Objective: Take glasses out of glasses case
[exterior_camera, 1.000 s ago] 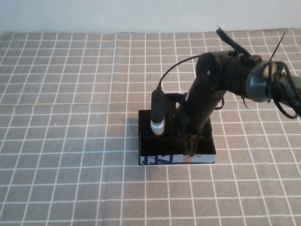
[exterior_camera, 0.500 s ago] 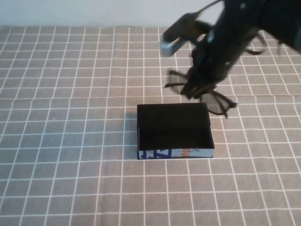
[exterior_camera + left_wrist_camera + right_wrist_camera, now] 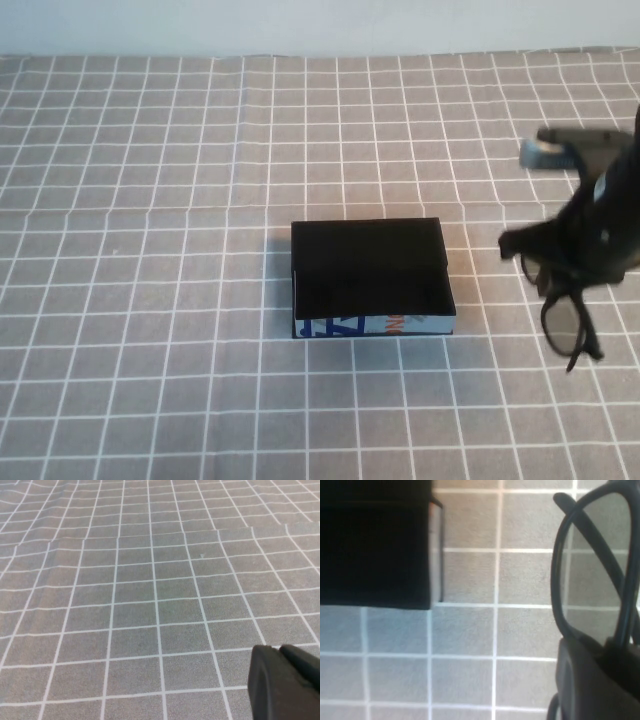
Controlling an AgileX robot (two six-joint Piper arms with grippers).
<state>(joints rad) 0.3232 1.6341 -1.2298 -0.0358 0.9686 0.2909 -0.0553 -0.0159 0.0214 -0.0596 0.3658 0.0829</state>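
Since 1 s ago the right arm went from deep in the glasses case (image 3: 368, 272) up and out w/ the glasses (image 3: 562, 300), & now it is off to the right of the case, so the case sits open w/ its dark inside bare. Right gripper (image 3: 590, 262) jaws are closed tight on the glasses, pinching the frame near one lens; in the right wrist view the gripper (image 3: 600, 667) body sits at the base of the frame & the glasses (image 3: 592, 565) stick out past it, one big lens ring & a thin arm crossing it. Glasses hang in the air on the right side of the table, tilted, one lens pointing down toward the cloth, apart from the case & not touching it. A bit of the case (image 3: 375, 545) shows in the right wrist view as a black block w/ a pale edge. Case rests flat near the middle of the checked cloth (image 3: 150, 300), white front w/ blue & orange print facing the robot. Left gripper (image 3: 287, 682) is parked low over bare cloth, only dark fingertips show, pressed together w/ nothing between them; it's out of sight in the high view
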